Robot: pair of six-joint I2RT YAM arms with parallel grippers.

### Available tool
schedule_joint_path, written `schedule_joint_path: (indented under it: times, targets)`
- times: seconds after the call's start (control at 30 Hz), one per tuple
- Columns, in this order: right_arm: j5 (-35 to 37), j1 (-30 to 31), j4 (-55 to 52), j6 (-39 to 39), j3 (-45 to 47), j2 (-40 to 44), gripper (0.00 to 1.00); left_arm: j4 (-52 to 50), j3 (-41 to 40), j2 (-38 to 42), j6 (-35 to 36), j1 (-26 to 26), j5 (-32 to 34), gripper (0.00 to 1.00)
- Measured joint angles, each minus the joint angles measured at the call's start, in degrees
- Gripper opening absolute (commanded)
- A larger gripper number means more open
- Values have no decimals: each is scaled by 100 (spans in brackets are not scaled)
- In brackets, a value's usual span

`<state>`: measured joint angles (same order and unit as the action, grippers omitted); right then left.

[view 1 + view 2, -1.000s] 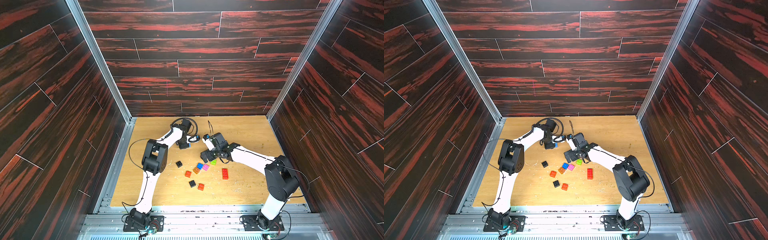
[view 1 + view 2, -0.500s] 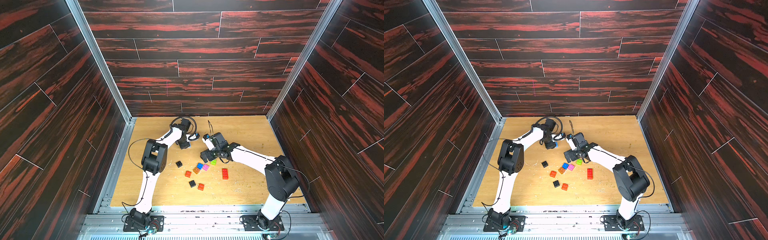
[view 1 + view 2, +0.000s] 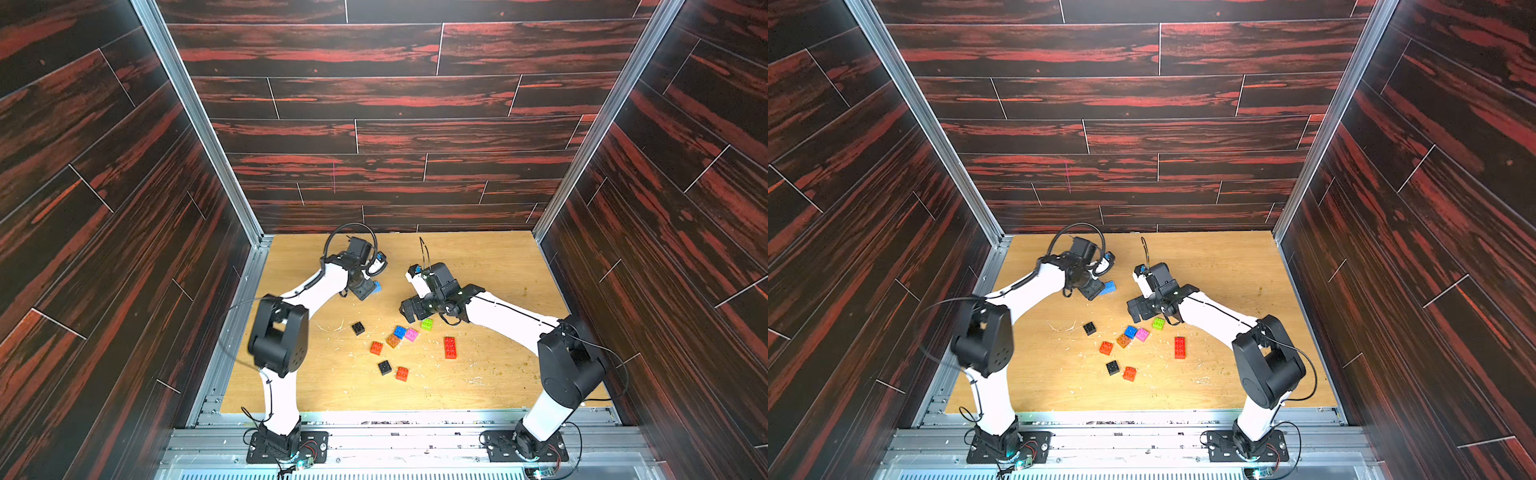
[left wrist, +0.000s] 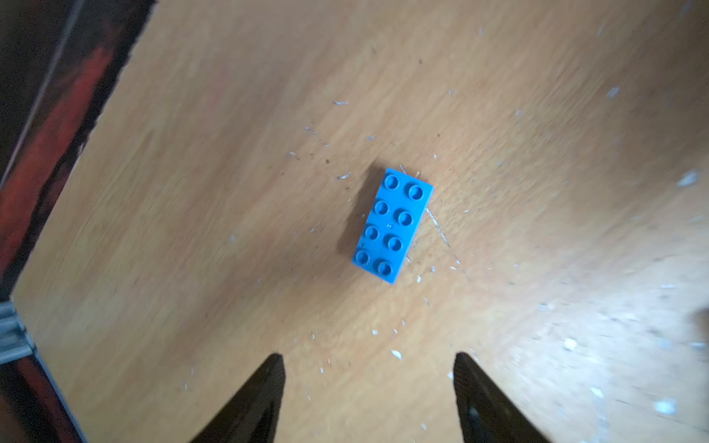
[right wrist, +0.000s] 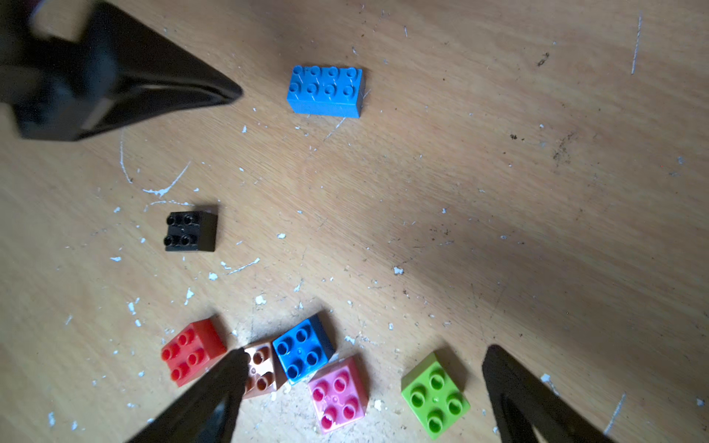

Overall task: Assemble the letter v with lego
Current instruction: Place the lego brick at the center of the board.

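The long blue brick [image 4: 392, 225] is laid flat on the table [image 4: 172, 172], studs up. The left gripper [image 4: 368, 360] is held just short of it, fingers spread and nothing between them. The brick is touched by neither finger. It is judged that this brick is set apart so that one stroke of the V can be started on bare wood, clear of the clutter.

All other lego is found on the robot's side of the long blue brick. A black square [image 5: 190, 231] is nearest it. Further off, a cluster is formed by a red square [image 5: 192, 351], an orange square [image 5: 261, 370], a blue square [image 5: 303, 347], a pink square [image 5: 337, 391] and a green square [image 5: 435, 395].

The right gripper [image 5: 364, 356] is hung over that cluster, opened wide and empty. The orange square is partly hidden by one finger, and whether it is touched cannot be told. The wide spread is presumably kept so that any square can be straddled next.

In a top view, a long red brick [image 3: 449, 347] is seen well apart from the long blue brick, beyond the cluster. No two bricks are seen stacked, so the V is judged barely begun.
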<state>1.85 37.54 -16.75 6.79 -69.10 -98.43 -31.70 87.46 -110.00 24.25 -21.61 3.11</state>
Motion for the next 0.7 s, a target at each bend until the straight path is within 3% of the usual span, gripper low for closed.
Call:
schedule_joint_path:
  times: [0.4,0.47,0.7]
  targets:
    - [-295,0,-46,225,20,365,98,-210,-1344,848,-2022,0,-409,83]
    - [-358,0,-42,269,55,422,98,-127,-1615,925,-2518,0,-439,99]
    - [-595,0,-9,356,468,643,98,560,-2771,1362,-3521,-57,-629,100]
